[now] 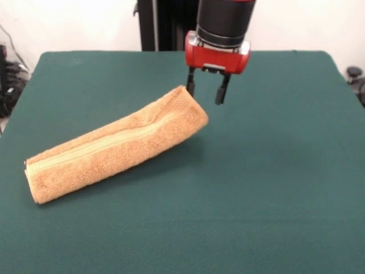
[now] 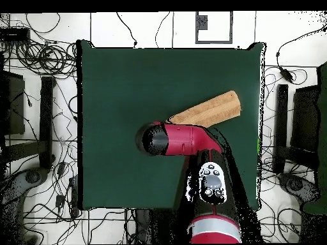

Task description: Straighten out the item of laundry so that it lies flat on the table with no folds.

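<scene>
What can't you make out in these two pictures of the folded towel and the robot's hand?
- Overhead view: the hand is hidden under the red and black arm, which also covers one end of the orange-tan fluffy terry-cloth towel.
- Front view: whether the hand, fingers apart, touches the towel's raised end; the finger on the picture's left stands right at its edge.
- Both views: the towel's inner layers, hidden by its own folds.

We see tangled black cables [image 2: 48, 57] sprawling over the white floor [image 2: 159, 29], dark stands [image 2: 45, 118] on both sides, and a grey-framed square [image 2: 212, 27] on the floor.
</scene>
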